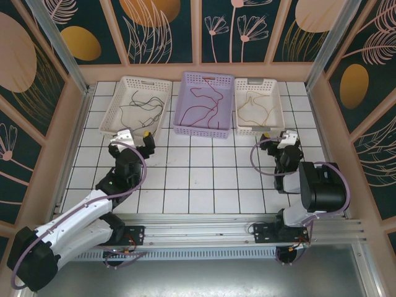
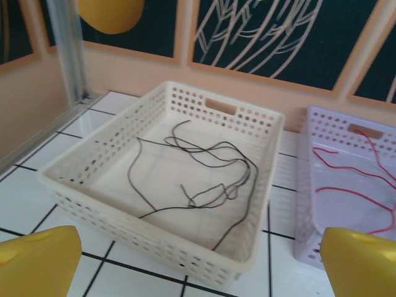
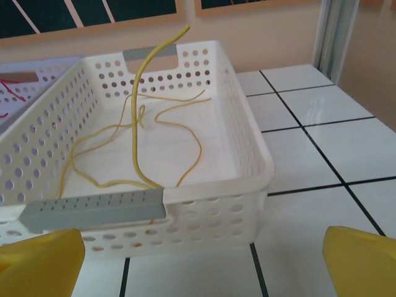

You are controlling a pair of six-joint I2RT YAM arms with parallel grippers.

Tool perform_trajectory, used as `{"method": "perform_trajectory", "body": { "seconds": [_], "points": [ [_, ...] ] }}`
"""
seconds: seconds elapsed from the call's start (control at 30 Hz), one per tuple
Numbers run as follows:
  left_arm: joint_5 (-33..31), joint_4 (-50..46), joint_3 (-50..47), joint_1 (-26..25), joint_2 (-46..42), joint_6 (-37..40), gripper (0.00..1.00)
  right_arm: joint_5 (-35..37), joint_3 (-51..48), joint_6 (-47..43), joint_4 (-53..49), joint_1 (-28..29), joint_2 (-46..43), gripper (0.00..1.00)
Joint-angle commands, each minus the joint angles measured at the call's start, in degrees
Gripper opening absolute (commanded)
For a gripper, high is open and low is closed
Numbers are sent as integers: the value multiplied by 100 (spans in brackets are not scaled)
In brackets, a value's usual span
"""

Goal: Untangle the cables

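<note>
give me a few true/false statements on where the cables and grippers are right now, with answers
1. The black cables lie inside the left white basket. True.
2. The red cables share a basket with the black ones. False: they lie apart, in the lavender basket.
3. One yellow cable rises above the rim of the right white basket. True.
4. The right gripper is shut on a yellow cable. False: it is open and holds nothing.
</note>
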Motion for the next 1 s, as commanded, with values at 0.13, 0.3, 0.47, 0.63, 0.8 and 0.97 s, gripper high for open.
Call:
{"method": "perform_trajectory", "body": {
  "seconds": [0.13, 0.3, 0.47, 0.63, 0.8, 0.97],
  "points": [
    [-767, 1045, -1118, 46, -561, 827, 98, -80, 47, 61, 148, -15, 17, 99],
    [-733, 1367, -1335, 250, -724, 1145, 99, -90, 47, 57, 140, -7, 17, 99],
    [-356, 1785, -1210, 808, -26, 1316, 99, -105, 56, 66, 130, -25, 11, 99],
    [152, 2418, -1295, 1555, 719, 1384, 99, -112, 56, 65, 128, -24, 12, 99],
    [499, 3141, -1357, 2184, 1356, 1053, 99, -115, 59, 65, 130, -25, 11, 99],
    [790, 3879, -1236, 2335, 2171, 1336, 99, -117, 56, 66, 128, -24, 16, 99]
  ]
}}
